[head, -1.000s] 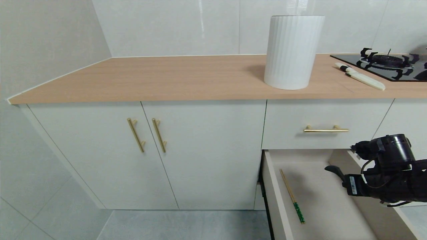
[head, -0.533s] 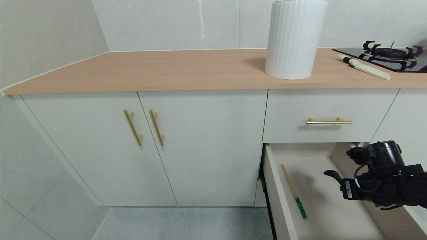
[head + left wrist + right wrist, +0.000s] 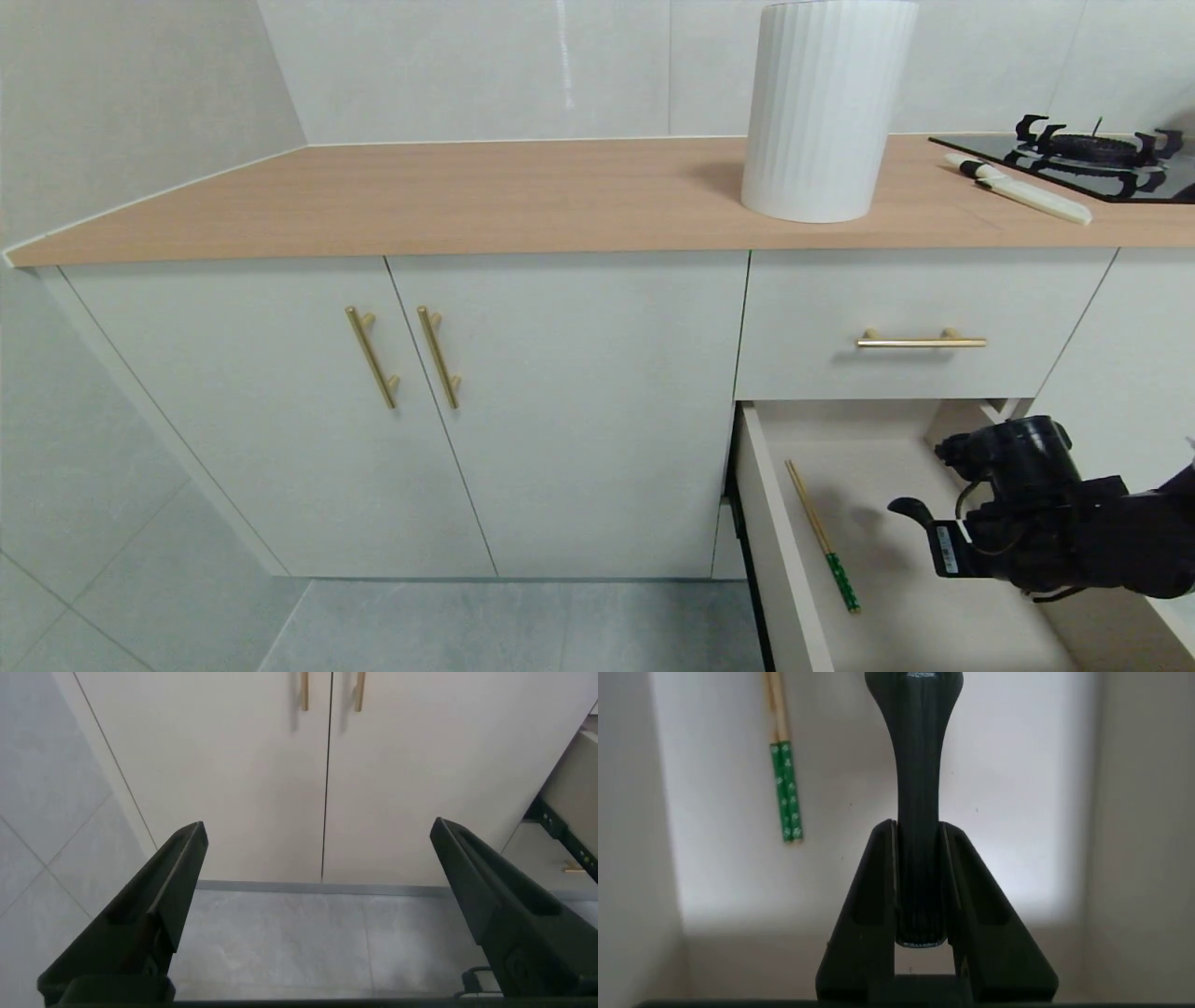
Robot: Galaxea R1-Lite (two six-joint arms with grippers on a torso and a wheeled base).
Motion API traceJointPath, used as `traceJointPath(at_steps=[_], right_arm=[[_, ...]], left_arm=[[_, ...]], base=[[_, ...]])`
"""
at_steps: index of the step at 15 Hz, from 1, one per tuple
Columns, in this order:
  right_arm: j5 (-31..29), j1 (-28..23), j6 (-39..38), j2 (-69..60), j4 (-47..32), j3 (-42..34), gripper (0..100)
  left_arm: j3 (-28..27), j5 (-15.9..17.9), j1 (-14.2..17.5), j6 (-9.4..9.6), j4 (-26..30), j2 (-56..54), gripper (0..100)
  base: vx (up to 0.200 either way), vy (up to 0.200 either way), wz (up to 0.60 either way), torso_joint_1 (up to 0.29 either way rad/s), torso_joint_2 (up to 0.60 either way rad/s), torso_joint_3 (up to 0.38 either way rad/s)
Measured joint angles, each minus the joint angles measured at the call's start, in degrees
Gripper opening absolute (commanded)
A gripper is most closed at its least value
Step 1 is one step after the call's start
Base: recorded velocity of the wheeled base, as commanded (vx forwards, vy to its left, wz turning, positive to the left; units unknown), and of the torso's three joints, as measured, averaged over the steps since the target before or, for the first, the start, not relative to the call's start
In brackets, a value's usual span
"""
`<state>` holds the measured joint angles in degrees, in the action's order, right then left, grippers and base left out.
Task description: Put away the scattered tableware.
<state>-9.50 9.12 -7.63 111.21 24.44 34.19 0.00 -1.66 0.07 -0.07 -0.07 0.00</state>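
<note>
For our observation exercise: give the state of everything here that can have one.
Lower white drawer: pulled open.
Upper white drawer, brass handle: shut.
Two white cabinet doors: shut.
Green-tipped wooden chopsticks: lying in open drawer.
Right gripper: shut on black utensil.
Left gripper: open, empty.

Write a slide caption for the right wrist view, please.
Right gripper shut on a black utensil over the open drawer, green-tipped chopsticks lying inside.
</note>
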Motion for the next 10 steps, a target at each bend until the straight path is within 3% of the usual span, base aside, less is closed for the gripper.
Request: traceJointPath(at_steps=[4, 10], right_arm=[[-0.60, 0.05, -0.02, 9.31, 12.95, -1.29, 0], [-1.83, -0.17, 1.50, 18.93, 22.06, -2.54, 0]], left_arm=[[0.00, 0.00, 0.00, 0.00, -0.02, 0.00, 100], [0.00, 0.02, 0.00, 0.00, -0.02, 0.00, 100]], base=[[0.000, 0.000, 0.00, 0.000, 0.00, 0.000], [0.000, 0.000, 0.00, 0.000, 0.00, 0.000]])
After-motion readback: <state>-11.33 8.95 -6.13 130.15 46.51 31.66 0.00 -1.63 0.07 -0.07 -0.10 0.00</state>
